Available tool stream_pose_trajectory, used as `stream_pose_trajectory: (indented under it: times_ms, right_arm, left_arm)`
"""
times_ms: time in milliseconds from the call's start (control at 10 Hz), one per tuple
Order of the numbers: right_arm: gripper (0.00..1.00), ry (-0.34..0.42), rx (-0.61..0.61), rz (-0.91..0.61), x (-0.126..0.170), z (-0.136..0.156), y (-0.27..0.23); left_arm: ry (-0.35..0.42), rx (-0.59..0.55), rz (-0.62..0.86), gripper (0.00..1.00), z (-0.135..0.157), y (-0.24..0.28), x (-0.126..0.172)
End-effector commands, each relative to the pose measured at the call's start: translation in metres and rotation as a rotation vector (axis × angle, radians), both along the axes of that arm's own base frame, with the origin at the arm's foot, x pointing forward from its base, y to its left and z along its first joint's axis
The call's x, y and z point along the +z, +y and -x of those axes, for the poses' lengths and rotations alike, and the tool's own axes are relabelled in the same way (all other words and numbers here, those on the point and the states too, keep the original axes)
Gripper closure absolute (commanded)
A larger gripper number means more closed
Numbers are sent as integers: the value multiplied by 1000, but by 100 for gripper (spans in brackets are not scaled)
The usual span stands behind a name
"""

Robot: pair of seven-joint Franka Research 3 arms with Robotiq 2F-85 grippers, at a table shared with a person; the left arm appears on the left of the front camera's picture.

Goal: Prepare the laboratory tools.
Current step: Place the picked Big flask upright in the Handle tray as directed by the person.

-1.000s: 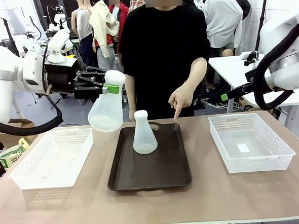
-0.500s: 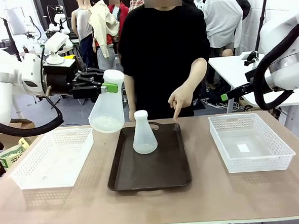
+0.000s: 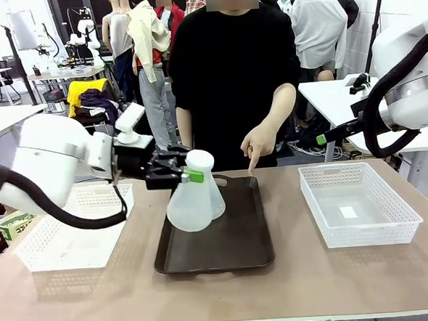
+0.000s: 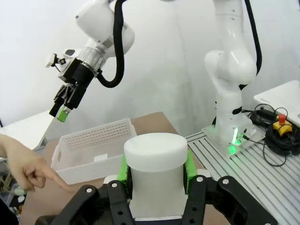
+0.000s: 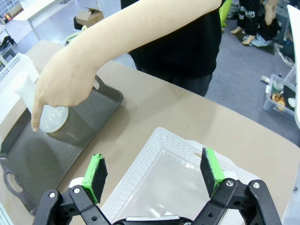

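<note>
The left gripper (image 3: 188, 176) is clamped on the neck of a translucent frosted-white conical flask (image 3: 190, 202), held over the dark brown rectangular tray (image 3: 226, 247) — in front of a second such flask (image 5: 47, 112) standing on it. The right gripper (image 5: 154, 174) hangs with pads spread above the white mesh basket (image 5: 154, 154) beside the tray. A person's hand (image 3: 258, 141) points down at the tray. No legible writing.

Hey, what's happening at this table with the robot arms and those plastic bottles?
The left gripper holds one flask by its neck, just above the dark tray, in front of a second flask there. The person's hand points down at the tray's far edge. The right gripper hangs open over the right basket.
</note>
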State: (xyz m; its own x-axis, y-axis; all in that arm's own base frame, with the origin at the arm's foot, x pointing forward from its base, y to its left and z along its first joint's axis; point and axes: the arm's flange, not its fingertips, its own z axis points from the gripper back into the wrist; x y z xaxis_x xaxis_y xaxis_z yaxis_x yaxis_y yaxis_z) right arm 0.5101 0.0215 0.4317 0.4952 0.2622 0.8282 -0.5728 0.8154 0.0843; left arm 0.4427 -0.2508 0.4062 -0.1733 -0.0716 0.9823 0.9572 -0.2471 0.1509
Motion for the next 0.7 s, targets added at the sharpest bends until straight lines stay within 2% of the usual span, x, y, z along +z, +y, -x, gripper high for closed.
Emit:
stream_pose_trajectory:
  times_ms: [0,100,200,400,600]
  right_arm:
    - [0,4,1,8,1,0,-1]
    - [0,4,1,8,1,0,-1]
    - [0,4,1,8,1,0,-1]
    - [0,4,1,8,1,0,-1]
    - [0,4,1,8,1,0,-1]
  left_arm:
    - [-19,7,14,100,-17,-9,3]
    - [-49,-8,-2,100,-26,-14,-10]
    - [-36,-36,47,100,-33,-18,-24]
    - [44,-69,114,100,-43,-20,-48]
    - [88,-81,138,100,-48,-18,-66]
